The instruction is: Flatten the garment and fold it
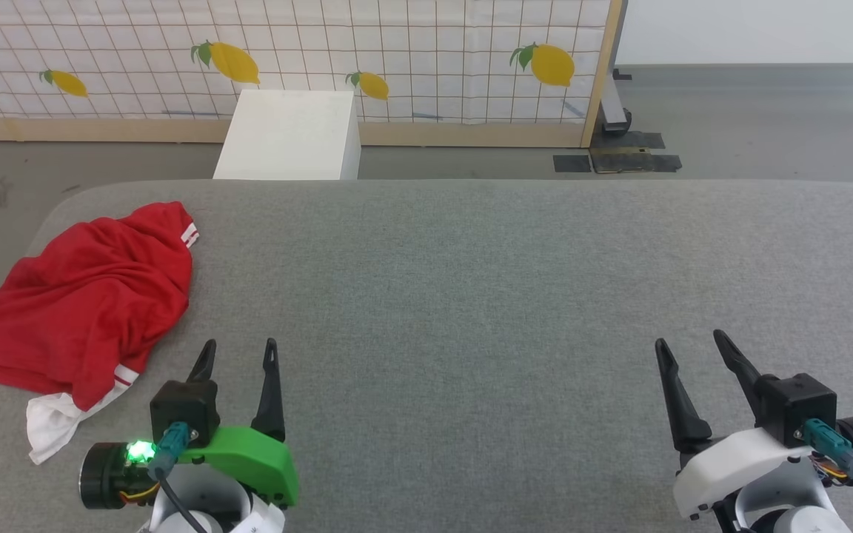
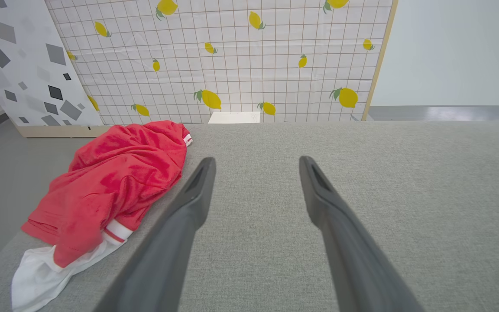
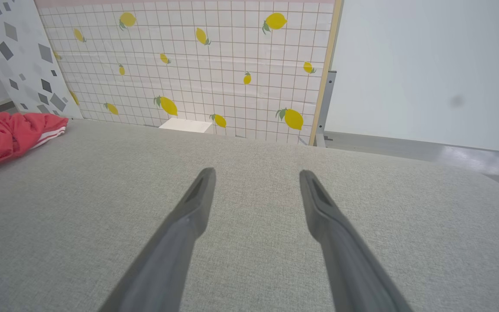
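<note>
- The shirt is a crumpled heap at the left side of the head view, close to the left edge of the grey table.
- It's mostly red on top. A white sleeve pokes out at the bottom of the pile, and there's a bit of red-and-white striped trim at the pile's upper right and again near the bottom.
- The left gripper is at the lower left of the head view. Its fingers are spread wide with nothing between them, and it sits just beside the shirt's lower right edge without touching it.
- The right gripper is at the lower right, also wide open and empty, well apart from the shirt.
- In the left wrist view the shirt fills the left side of the frame. In the right wrist view a red bit of it shows at the far left.
- Behind the table there's a white box at top middle and a lemon-print screen along the top.
</note>
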Tool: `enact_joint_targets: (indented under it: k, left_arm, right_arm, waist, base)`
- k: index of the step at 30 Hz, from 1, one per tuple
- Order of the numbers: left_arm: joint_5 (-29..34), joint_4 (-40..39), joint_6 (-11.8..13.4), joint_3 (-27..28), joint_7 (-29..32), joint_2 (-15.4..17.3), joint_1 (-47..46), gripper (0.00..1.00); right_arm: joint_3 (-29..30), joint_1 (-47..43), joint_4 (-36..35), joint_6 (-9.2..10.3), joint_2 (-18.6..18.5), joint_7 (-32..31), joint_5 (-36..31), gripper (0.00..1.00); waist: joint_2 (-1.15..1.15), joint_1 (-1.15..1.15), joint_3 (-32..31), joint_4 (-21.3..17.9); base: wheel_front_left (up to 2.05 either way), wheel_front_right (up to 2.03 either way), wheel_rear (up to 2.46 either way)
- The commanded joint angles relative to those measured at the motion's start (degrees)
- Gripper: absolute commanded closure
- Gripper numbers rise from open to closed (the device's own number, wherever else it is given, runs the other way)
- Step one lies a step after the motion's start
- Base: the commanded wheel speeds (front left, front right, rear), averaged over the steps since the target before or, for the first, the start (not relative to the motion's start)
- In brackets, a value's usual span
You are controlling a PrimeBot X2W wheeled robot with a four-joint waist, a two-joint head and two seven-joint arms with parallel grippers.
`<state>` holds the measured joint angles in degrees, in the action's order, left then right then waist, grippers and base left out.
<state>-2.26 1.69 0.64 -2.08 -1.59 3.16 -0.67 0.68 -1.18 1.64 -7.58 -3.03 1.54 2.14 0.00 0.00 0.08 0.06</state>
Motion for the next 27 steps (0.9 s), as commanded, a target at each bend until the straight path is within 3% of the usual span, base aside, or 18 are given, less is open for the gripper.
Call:
enact_joint_targets:
  k: [1, 13, 27]
  left_arm:
    - [-0.75, 0.47, 0.52, -0.32, -0.51, -0.04, -0.04, 0.0]
    - [-2.06, 1.66, 1.41, -1.24, -1.95, 0.05, -0.07, 0.0]
    - [-3.42, 2.44, 2.63, -1.73, -3.59, 0.39, 0.83, 0.0]
  right_arm:
    - [0.22, -0.42, 0.4, 0.01, 0.02, 0.66, 0.72, 0.0]
    - [0.63, -0.7, 1.44, 0.02, 0.03, 2.06, 1.98, 0.0]
    - [0.26, -1.28, 2.81, 0.03, 0.05, 3.69, 3.67, 0.0]
  waist:
    - [0.0, 0.0, 0.0, 0.06]
    - [0.0, 0.0, -0.1, 1.77]
    - [0.0, 0.0, -0.52, 6.85]
  base:
    - [0.0, 0.0, 0.0]
    - [0.0, 0.0, 0.0]
    - [0.0, 0.0, 0.0]
